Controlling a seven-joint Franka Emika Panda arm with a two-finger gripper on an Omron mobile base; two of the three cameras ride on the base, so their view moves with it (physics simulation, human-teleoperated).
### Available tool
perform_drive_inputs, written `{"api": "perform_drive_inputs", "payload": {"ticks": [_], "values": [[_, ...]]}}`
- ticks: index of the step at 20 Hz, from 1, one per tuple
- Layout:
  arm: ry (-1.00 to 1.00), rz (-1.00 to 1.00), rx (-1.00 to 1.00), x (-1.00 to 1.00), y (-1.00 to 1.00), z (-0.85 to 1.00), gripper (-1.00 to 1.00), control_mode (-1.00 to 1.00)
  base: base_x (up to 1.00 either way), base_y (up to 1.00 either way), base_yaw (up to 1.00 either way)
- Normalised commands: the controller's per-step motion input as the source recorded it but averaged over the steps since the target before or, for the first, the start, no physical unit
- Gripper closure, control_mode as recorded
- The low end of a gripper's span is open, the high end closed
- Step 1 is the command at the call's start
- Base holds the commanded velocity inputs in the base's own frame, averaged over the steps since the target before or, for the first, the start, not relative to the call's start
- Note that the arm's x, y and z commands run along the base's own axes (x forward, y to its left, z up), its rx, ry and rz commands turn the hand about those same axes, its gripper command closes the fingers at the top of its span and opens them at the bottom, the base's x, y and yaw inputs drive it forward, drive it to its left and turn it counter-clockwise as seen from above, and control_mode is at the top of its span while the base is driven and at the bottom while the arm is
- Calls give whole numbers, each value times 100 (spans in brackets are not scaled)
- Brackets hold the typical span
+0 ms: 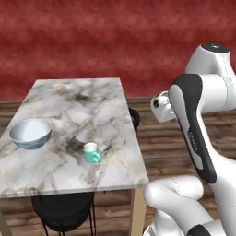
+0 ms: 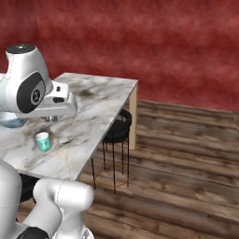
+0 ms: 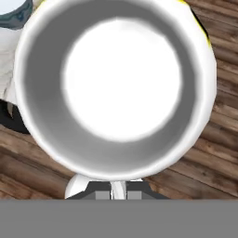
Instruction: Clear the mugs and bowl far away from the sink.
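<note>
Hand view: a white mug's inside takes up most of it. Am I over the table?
Observer: No. The white mug, clamped in the gripper, hangs past the table's right edge, above the wooden floor.
Operator: What's on the table?
Observer: A teal mug, upright near the front edge.
Operator: Anything beside it?
Observer: The bowl, apart from it, near the left edge.
</note>
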Motion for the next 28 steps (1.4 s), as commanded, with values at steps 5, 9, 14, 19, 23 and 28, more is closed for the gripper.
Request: {"api": "perform_drive_inputs", "payload": {"ticks": [5,9,14,19,23,28], "values": [[0,0,0,0,0,0,100,100,50,-6,46],[0,0,0,0,0,0,100,100,48,-15,48],[0,0,0,0,0,0,100,100,50,-24,30],[0,0,0,0,0,0,100,100,40,-33,2],[0,0,0,0,0,0,100,100,32,-31,0],[1,1,0,55,-9,-49,100,-100,10,-4,0]]}}
